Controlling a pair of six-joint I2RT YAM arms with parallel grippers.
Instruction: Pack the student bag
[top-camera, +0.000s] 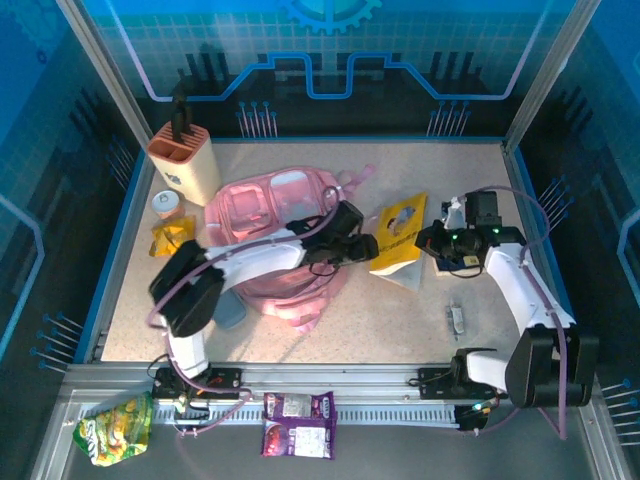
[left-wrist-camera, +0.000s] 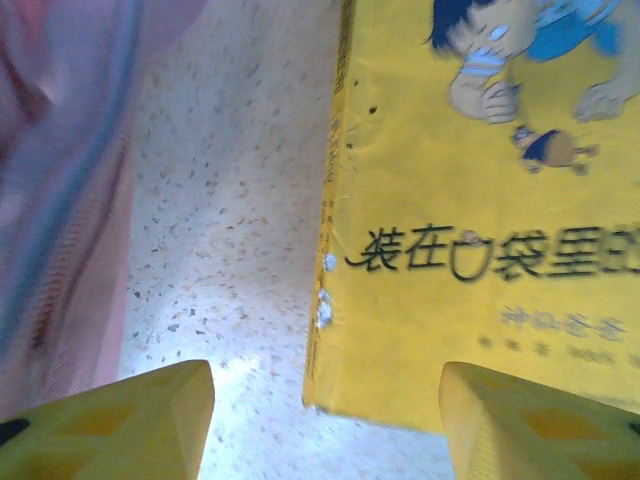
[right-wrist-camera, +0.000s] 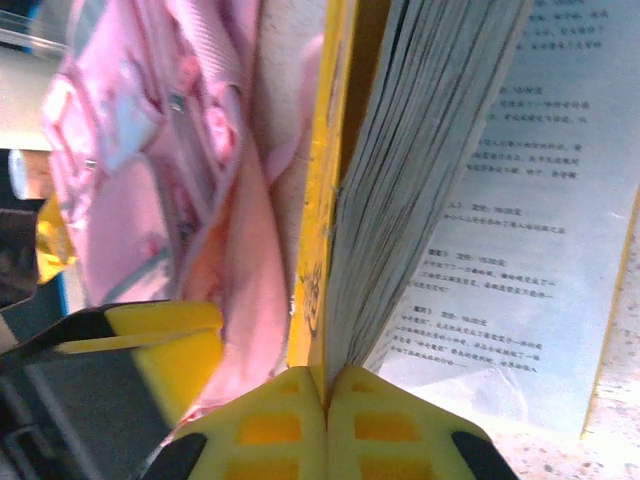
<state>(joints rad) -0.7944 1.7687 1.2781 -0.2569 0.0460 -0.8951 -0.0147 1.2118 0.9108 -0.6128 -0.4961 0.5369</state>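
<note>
I judge this as the book step of packing: my right claw pinches the edge of the yellow book, its pages fanned up, while my left claw hangs spread above the book's corner. The pink bag lies on the table just beside the book, to the left of both claws. Next I need a firmer hold and the bag's mouth, which I cannot make out.

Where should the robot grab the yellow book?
Probably the yellow book by its stiff spine edge, coming from the pink bag side. The opposite side fans open into loose pages, which would slip. The open left gripper hovers over that edge.
</note>
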